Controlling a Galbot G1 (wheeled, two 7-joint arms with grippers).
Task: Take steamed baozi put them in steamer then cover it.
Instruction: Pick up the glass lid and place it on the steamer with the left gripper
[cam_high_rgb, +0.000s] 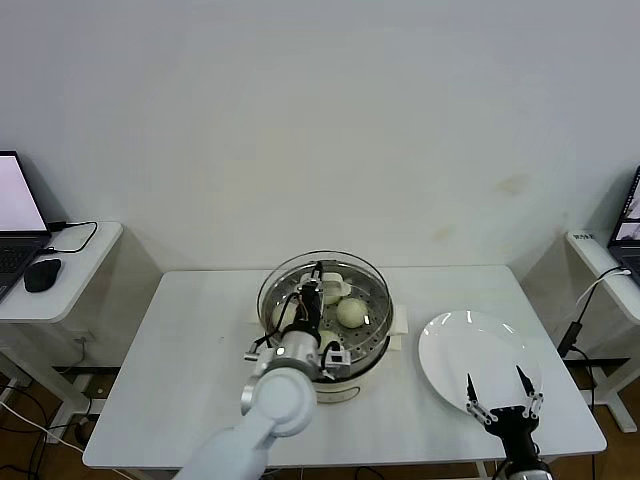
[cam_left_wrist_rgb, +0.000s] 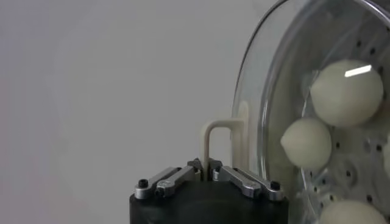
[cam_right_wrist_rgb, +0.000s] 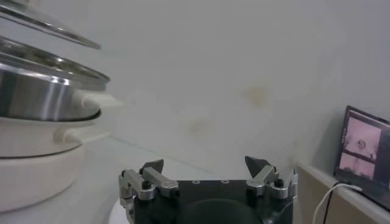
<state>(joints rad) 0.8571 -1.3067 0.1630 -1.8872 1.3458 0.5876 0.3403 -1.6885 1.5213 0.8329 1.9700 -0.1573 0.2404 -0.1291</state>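
Note:
The steamer (cam_high_rgb: 372, 335), a shiny steel basket on a white pot base, stands mid-table. Cream-white baozi (cam_high_rgb: 351, 312) lie on its perforated floor; the left wrist view shows four (cam_left_wrist_rgb: 347, 91) through the glass. The clear glass cover (cam_high_rgb: 372, 285) hangs just over the basket, and the right wrist view shows a gap between the cover's rim (cam_right_wrist_rgb: 49, 27) and the steamer (cam_right_wrist_rgb: 42, 85). My left gripper (cam_high_rgb: 312, 293) is shut on the cover's cream handle (cam_left_wrist_rgb: 210, 137). My right gripper (cam_high_rgb: 500, 395) stands open over the front of the white plate, holding nothing.
A bare white plate (cam_high_rgb: 480, 340) lies right of the steamer. A side table at the left carries a laptop (cam_high_rgb: 15, 220) and a mouse (cam_high_rgb: 42, 273). Another laptop (cam_high_rgb: 630, 225) and a cable sit on the side table at the right.

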